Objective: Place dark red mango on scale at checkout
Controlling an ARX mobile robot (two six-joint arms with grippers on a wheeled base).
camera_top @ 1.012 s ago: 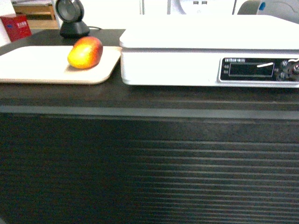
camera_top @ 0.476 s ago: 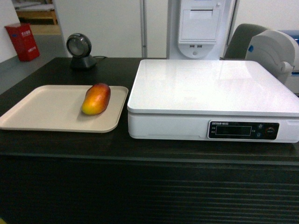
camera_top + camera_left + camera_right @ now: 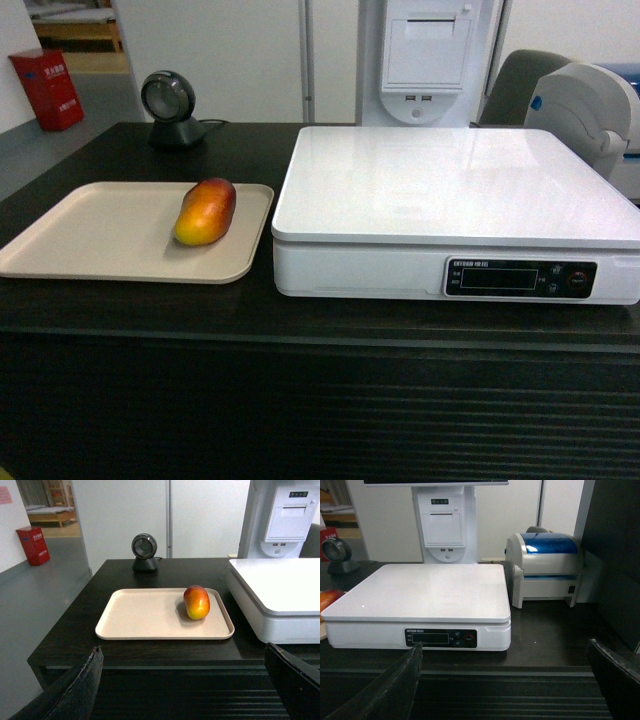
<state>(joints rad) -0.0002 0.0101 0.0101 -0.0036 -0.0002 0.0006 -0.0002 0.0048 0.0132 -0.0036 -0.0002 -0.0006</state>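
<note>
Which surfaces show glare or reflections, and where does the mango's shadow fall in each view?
Head view: the scale platform is glossy, mirroring the background; the dark red mango shades the tray beside it. Left wrist view: shadow falls left of the mango. Right wrist view: a tiny glint.

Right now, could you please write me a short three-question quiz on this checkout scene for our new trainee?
1. True or false: the dark red mango already lies on the scale.
2. Which side of the beige tray does the mango occupy in the head view? A) the side nearest the scale B) the far left side C) the exact middle
3. Fill in: the left gripper and the right gripper both stand ____, holding nothing.

Key
1. False; it rests on the tray, beside the scale.
2. A.
3. Open; in each wrist view the two fingers sit wide apart at the bottom corners, short of the checkout.
</note>
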